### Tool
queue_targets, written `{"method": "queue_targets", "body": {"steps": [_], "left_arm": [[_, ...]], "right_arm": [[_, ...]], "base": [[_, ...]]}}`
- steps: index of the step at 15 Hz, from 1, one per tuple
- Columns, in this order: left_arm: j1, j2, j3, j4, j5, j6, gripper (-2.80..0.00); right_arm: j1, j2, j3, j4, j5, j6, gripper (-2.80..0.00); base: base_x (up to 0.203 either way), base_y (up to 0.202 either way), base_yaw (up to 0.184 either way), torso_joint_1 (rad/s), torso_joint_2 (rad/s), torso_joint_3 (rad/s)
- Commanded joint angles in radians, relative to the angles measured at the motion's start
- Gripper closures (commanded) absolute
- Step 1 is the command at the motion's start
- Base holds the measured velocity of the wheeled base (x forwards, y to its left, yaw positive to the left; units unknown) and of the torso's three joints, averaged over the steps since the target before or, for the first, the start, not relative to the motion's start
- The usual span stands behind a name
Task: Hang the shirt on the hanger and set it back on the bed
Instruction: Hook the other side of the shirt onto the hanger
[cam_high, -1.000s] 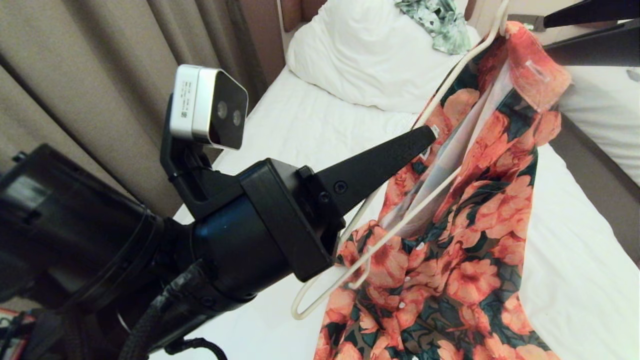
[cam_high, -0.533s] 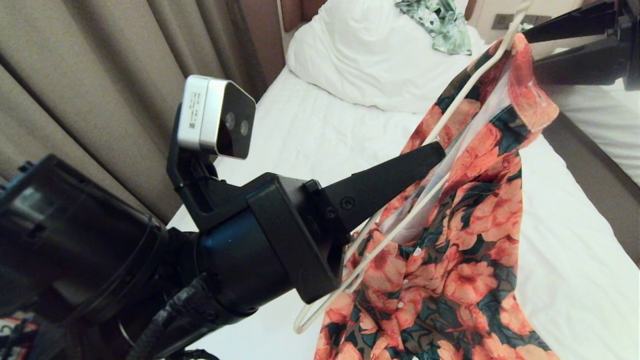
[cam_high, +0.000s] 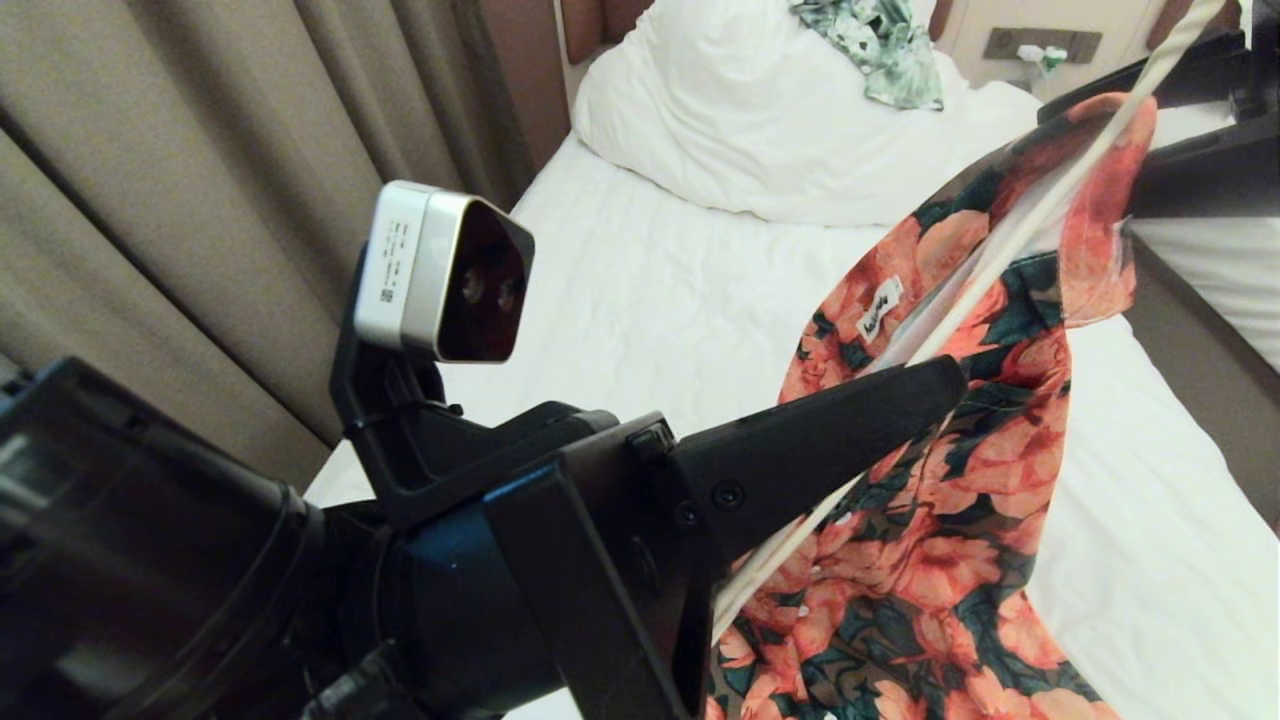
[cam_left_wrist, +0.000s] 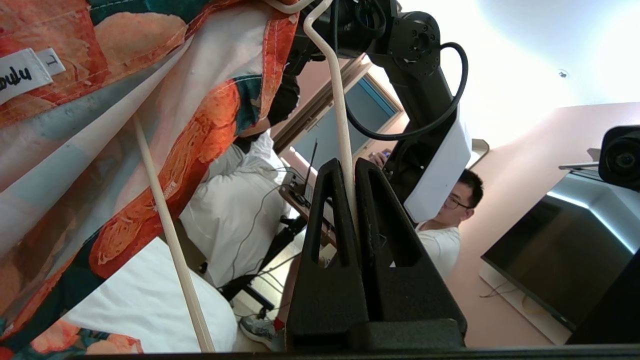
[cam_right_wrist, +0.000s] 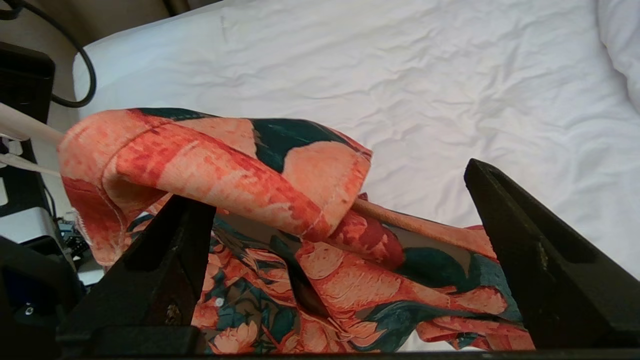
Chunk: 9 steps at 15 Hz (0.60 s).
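Left wrist view shows our left gripper (cam_left_wrist: 350, 200) clamped on the hanger (cam_left_wrist: 342, 125) – right gripper (cam_right_wrist: 340, 220) gapes around the shirt (cam_right_wrist: 225, 160) – we'd best tug that collar gently

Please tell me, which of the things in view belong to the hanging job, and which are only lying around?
Belong to the job:
- flowered orange-and-green button-up shirt
- thin cream wire hanger, clamped in the shut left gripper
- open right gripper, by the shirt
- white-sheeted bed

Only lying around:
- green-and-white leafy garment
- white pillow
- beige curtains
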Motion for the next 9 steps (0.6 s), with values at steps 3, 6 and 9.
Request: {"method": "queue_targets", "body": {"steps": [3,6,9], "left_arm": [[-0.007,-0.002,0.002,-0.008,-0.001,-0.003,0.0],[-0.007,-0.004,0.002,-0.008,-0.001,-0.003,0.0],[-0.001,0.001,0.002,-0.009,0.0,-0.002,0.0]], "right_arm": [[0.017,-0.024,0.01,0.054,0.026,-0.005,-2.8],[0.029,-0.032,0.013,0.082,0.038,-0.009,0.0],[0.031,-0.036,0.013,0.123,0.042,-0.011,0.0]], "base": [[0.0,0.0,0.0,0.0,0.0,0.0],[0.0,0.0,0.0,0.0,0.0,0.0],[0.0,0.0,0.0,0.0,0.0,0.0]]}}
